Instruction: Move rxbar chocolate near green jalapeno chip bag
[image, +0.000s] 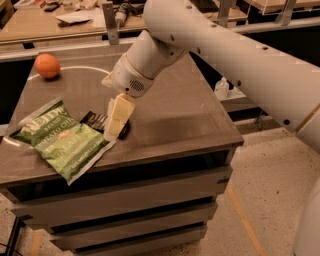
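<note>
The rxbar chocolate (94, 120), a small flat black bar, lies on the grey table top (180, 115), touching the right edge of the green jalapeno chip bag (60, 141). The bag lies flat at the table's front left. My gripper (118, 120) points down at the right end of the bar and is wide open, with its pale fingers (121, 112) hiding that end. The white arm (225, 55) reaches in from the upper right.
An orange fruit (47, 65) sits at the table's back left corner. A white circle line is drawn on the table top. A cluttered bench (65, 22) stands behind. A small bottle (221, 89) stands low to the right of the table.
</note>
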